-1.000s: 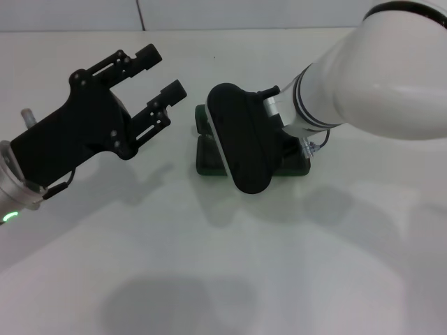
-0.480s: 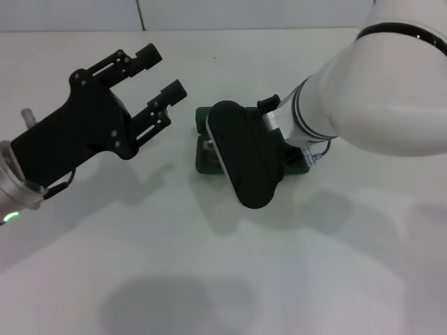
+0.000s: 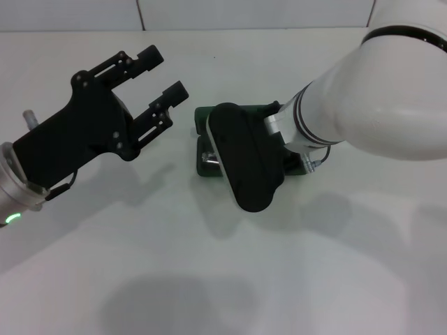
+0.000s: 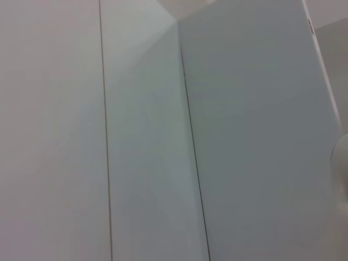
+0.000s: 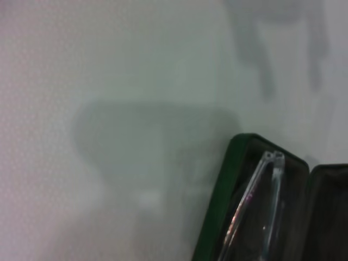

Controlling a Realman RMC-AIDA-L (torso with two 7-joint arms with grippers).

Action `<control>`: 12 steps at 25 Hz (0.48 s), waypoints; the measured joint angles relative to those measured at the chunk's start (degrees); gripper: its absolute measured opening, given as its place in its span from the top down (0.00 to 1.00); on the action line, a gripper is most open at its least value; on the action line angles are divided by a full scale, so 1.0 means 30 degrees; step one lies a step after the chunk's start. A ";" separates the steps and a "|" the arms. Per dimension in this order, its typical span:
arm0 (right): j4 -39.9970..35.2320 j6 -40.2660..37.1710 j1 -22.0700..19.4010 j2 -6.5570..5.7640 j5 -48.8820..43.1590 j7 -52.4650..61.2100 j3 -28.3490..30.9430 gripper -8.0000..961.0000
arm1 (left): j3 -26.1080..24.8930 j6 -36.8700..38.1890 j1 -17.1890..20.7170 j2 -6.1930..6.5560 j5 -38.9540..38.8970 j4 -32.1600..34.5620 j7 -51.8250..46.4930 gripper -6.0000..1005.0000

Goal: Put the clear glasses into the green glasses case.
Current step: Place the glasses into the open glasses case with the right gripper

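**Glasses in the open case, right arm on top of it**

Head view: the right gripper (image 3: 244, 157) sits directly over the green glasses case (image 3: 207, 166) near table (image 3: 209, 279) centre, and its black body hides most of the case. Only the case's left end and a strip of its far edge show. Can't tell how the right jaws stand. The left gripper (image 3: 159, 87) hangs well to the left of the case, jaws spread, nothing between them. The right arm is clearly the nearer one.

Left wrist view: only blank pale panels; no case, no glasses.

Right wrist view: the case is open, green wall and dark lining visible. The clear glasses (image 5: 255, 204) lie inside the rim at this end, one thin arm running along the case's long axis. My read: the axes look already aligned, so what's left is backing away.
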 joint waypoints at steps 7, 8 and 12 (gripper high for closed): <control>-0.1510 -0.0798 -0.0616 0.0000 0.0416 -0.0084 0.1251 0.57 | 0.0000 0.0002 0.0001 0.0022 0.0007 -0.0001 0.0001 0.43; -0.1840 -0.1098 -0.0713 0.0001 0.0636 -0.0158 0.1531 0.57 | 0.0000 0.0002 0.0000 0.0033 0.0006 0.0001 0.0001 0.43; -0.2603 -0.1964 -0.1156 0.0001 0.2078 -0.0899 0.2743 0.57 | 0.0000 -0.0013 0.0001 0.0053 0.0007 -0.0001 0.0001 0.43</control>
